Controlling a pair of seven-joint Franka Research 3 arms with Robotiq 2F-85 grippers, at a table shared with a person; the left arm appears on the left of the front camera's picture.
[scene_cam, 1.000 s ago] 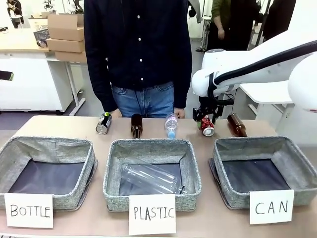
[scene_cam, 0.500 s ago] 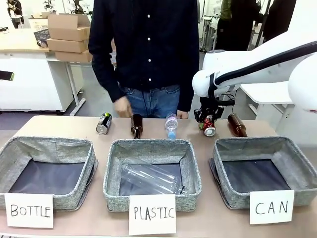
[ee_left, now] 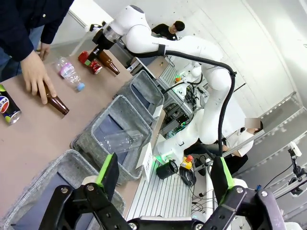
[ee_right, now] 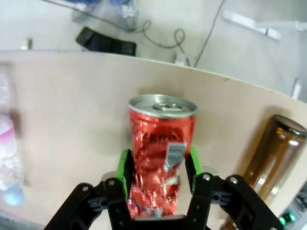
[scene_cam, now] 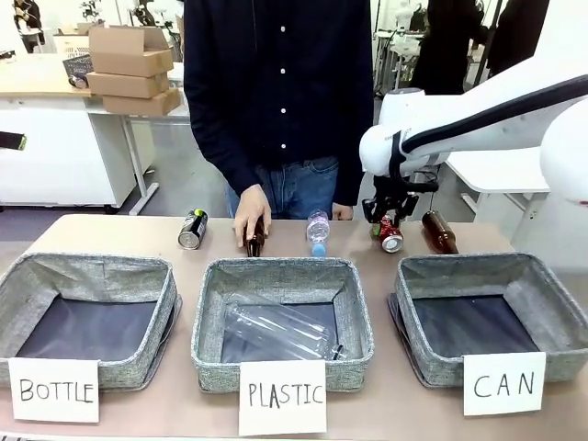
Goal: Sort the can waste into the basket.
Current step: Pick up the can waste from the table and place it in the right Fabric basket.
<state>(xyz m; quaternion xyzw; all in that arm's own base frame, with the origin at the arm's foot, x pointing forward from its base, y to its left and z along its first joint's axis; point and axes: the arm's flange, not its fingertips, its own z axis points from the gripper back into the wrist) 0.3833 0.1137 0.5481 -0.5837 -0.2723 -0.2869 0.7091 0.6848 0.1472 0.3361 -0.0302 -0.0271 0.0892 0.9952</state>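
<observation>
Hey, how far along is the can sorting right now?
Done: nothing yet. The CAN basket shows only its bare dark floor. In hand: the right gripper is closed on the dented red can. Left: dropping it into the basket, then fetching the black can, which lies untouched.
</observation>
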